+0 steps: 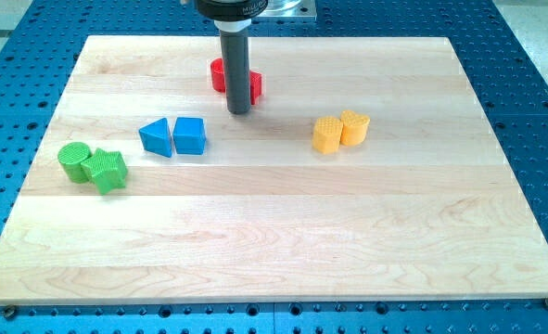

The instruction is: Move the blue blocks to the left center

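Observation:
Two blue blocks sit side by side left of the board's middle: a blue triangle (156,137) and a blue cube (189,135), touching or nearly so. My rod comes down from the view's top, and my tip (239,112) rests on the board right of and slightly above the blue cube, about a block's width away. The rod covers part of two red blocks (219,75) behind it.
A green cylinder (73,160) and a green star (106,171) lie together at the left edge. Two yellow blocks (340,131) sit together right of centre. The wooden board (274,232) lies on a blue perforated table.

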Robot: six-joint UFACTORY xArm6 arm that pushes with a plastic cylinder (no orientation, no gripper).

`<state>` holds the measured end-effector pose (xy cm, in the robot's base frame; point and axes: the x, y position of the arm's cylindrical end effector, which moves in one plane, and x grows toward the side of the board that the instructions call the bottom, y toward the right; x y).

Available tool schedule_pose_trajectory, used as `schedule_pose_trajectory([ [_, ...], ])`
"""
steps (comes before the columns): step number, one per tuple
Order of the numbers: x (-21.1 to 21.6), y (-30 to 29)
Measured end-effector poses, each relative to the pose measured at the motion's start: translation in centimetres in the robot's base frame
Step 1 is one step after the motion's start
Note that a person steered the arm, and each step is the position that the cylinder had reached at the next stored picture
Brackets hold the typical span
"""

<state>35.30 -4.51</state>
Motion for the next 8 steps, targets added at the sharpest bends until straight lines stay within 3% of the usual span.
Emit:
schedule_pose_trajectory([
  [2,1.9,0.7],
  [3,6.4,0.5],
  [6,7.3,-8.4],
  [8,7.4,-8.4],
])
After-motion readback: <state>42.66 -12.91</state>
